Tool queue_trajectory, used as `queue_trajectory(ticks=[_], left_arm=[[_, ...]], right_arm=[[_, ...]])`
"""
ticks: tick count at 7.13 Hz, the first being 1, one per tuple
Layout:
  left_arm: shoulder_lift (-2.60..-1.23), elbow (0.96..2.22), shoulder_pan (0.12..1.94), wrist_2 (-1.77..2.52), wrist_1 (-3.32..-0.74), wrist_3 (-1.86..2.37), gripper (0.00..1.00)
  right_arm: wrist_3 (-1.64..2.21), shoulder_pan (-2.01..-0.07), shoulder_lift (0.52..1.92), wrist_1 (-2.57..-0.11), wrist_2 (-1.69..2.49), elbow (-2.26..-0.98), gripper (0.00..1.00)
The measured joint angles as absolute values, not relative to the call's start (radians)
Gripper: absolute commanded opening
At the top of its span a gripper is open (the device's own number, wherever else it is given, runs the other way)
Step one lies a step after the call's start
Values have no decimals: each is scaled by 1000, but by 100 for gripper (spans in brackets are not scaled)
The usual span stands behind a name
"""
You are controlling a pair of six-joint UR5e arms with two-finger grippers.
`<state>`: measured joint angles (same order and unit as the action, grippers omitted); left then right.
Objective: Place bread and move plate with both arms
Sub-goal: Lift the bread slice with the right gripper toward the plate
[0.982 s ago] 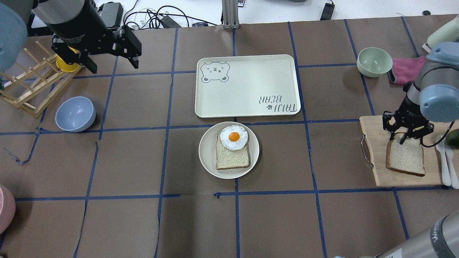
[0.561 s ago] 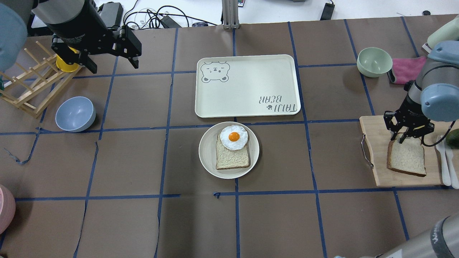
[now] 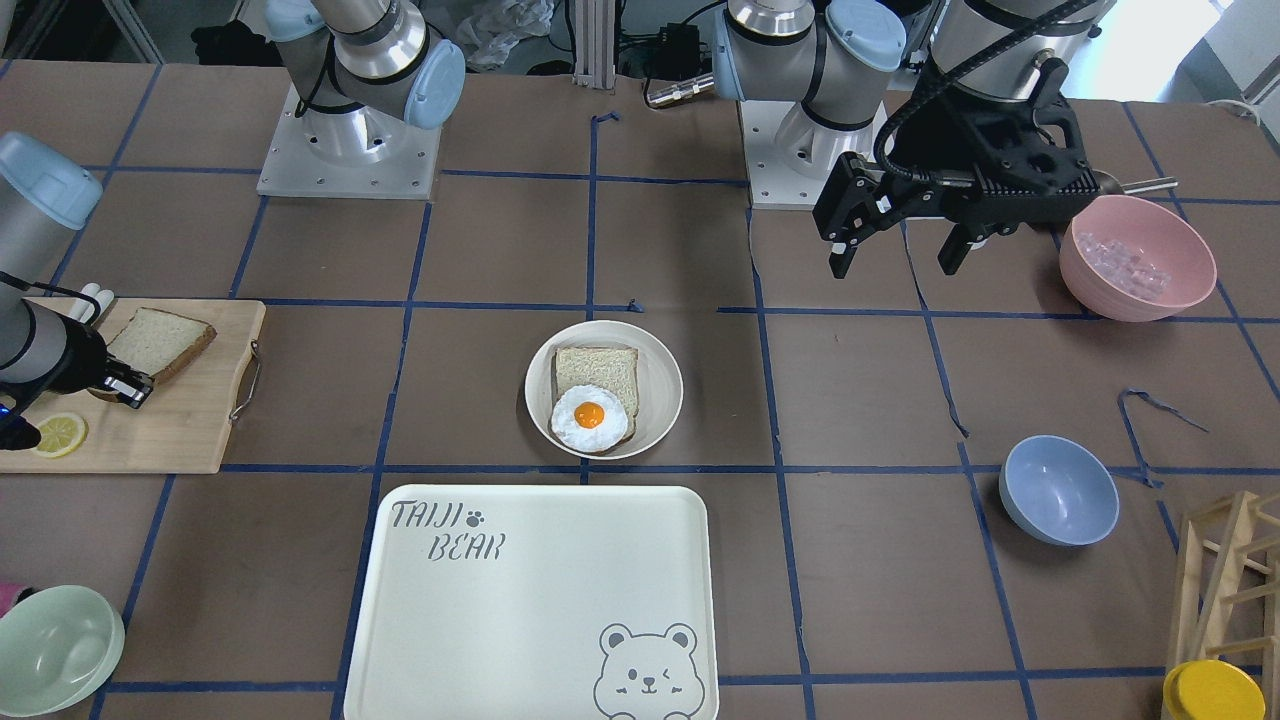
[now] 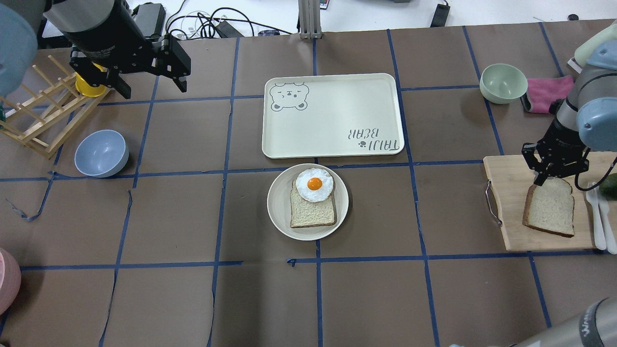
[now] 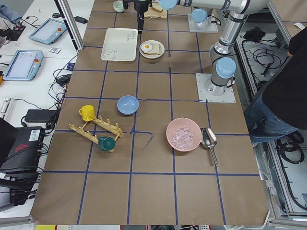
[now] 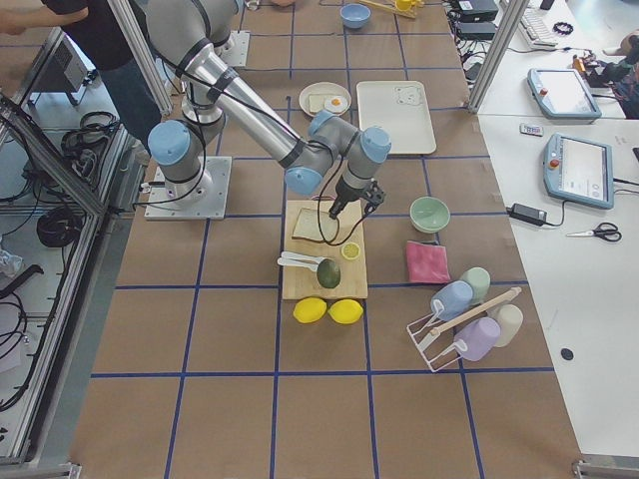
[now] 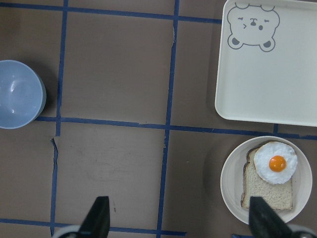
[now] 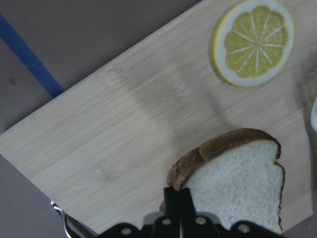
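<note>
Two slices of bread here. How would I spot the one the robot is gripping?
Find the wooden cutting board by the robot's right arm. The bread there has one end pinched by the right gripper. The other slice, on the round plate, carries a fried egg; this one is bare.

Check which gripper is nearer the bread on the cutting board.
Right. The right gripper is shut on a corner of the bread over the cutting board. The left gripper hangs open high above the table, between the blue bowl and the plate.
</note>
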<state>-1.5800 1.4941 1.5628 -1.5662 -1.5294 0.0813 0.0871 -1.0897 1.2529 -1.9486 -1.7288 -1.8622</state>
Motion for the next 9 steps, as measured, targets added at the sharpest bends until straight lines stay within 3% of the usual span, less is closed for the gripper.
queue_trajectory(ticks=[3,5,9], left_arm=[[-1580,1494,1563,-1566,-1529,81,100],[-1580,1495,1563,-1566,-1529,81,100],[-1580,1495,1562,-1566,-1529,81,100]], right_arm=[[91,-1113,1309,-1852,-1715,-1814,0],[101,-1179,1333,-1649,-1716,-1668,0],[317,-1482,1331,-1518,-1695,-1539,0]])
